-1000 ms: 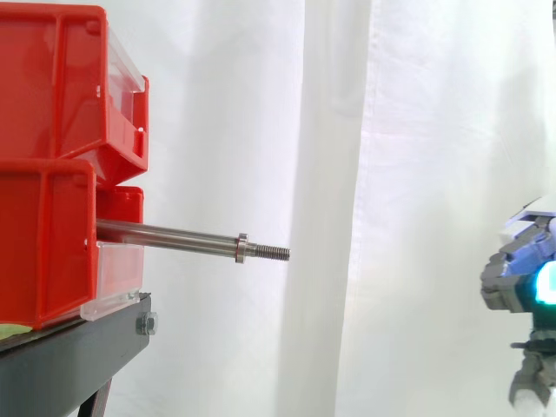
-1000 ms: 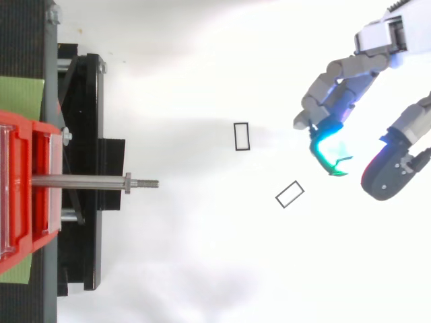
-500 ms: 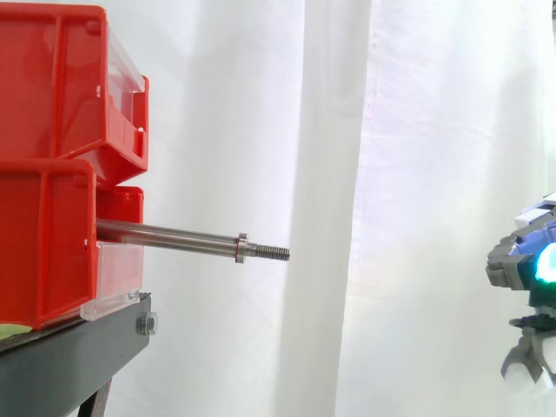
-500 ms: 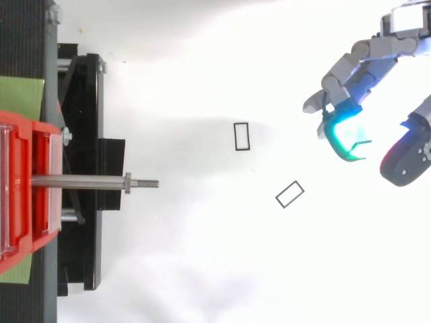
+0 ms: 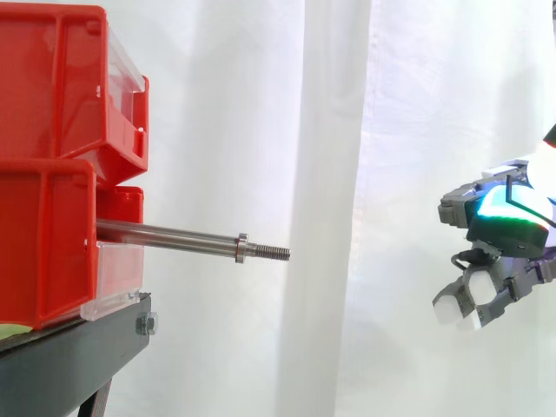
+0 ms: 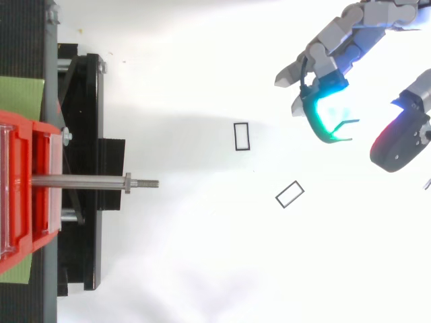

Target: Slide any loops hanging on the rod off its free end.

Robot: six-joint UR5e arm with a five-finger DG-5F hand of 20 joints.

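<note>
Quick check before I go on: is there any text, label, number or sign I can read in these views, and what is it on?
No readable text in either view.
On the red bins: no label or number.
On the rod: bare metal, no marking.
On the black stand: no print.
The two black rectangular loops on the white surface: plain outlines, no characters.
On the hand: no readable marking.
</note>
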